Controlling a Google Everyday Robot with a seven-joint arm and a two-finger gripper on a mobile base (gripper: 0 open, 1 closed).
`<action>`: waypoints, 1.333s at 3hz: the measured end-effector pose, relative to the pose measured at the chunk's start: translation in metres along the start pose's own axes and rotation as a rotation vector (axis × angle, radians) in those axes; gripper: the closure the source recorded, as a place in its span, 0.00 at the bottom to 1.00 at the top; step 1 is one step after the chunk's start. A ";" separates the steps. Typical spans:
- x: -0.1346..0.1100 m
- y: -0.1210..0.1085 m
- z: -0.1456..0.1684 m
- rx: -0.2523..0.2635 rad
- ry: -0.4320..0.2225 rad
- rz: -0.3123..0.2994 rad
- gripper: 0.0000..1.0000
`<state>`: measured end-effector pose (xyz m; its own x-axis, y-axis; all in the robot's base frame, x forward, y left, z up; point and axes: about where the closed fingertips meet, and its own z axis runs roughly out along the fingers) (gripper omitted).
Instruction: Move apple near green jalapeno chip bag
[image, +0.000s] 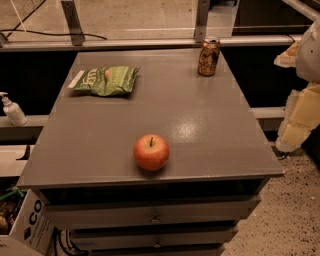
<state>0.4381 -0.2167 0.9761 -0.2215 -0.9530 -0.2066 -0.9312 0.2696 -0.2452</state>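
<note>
apple (151, 152) red-orange, short dark stem up | hand (300, 120) right edge, grip: open

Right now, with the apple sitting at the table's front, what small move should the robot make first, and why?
Probably swing the gripper left and over the apple. The gripper hangs beyond the right edge of the table, apart from the apple, which rests untouched near the front edge, far from the green jalapeno chip bag at the back left.

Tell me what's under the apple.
The apple sits on the grey table, near its front edge; the spot beneath is covered. The tool hangs beyond the table's right edge.
</note>
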 end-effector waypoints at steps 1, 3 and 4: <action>0.000 0.000 0.000 0.000 0.000 0.000 0.00; -0.013 0.019 0.025 -0.068 -0.152 -0.006 0.00; -0.035 0.037 0.049 -0.140 -0.292 -0.002 0.00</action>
<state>0.4255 -0.1667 0.9276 -0.1459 -0.8681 -0.4745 -0.9670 0.2265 -0.1170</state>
